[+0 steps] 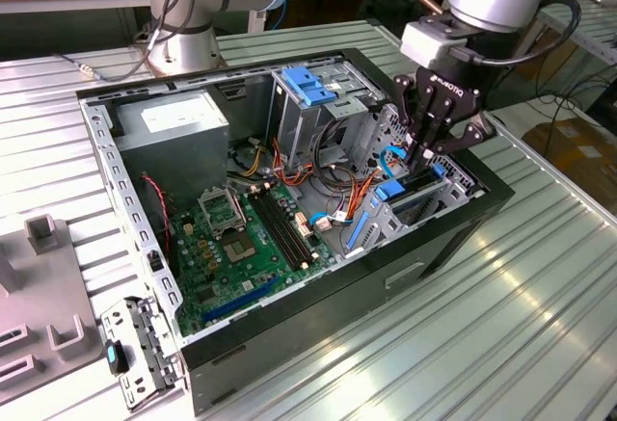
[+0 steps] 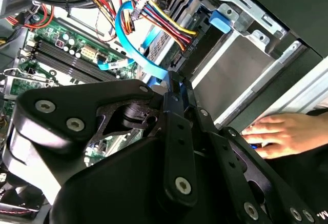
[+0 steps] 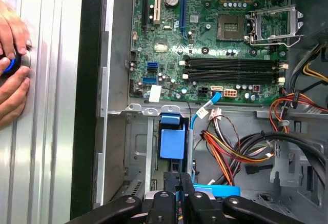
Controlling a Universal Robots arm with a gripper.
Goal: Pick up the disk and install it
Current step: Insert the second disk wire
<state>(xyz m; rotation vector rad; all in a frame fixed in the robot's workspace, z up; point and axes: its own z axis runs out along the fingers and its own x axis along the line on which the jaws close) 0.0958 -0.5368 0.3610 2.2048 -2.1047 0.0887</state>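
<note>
We saw the black gripper [image 1: 421,156] with fingers pinched together over the blue-railed silver metal disk [image 1: 413,185], seated in the open black computer case [image 1: 289,315] bay.

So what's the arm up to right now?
Gripper down in the drive bay. Disk beneath it, in the slot. Cables close by.

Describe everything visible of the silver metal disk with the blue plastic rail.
The silver metal disk with the blue plastic rail sits nearly upright in the drive bay at the front corner of the open computer case. Its blue rail shows only at the two ends of its upper edge. The black gripper is directly above it, touching its top.
</note>
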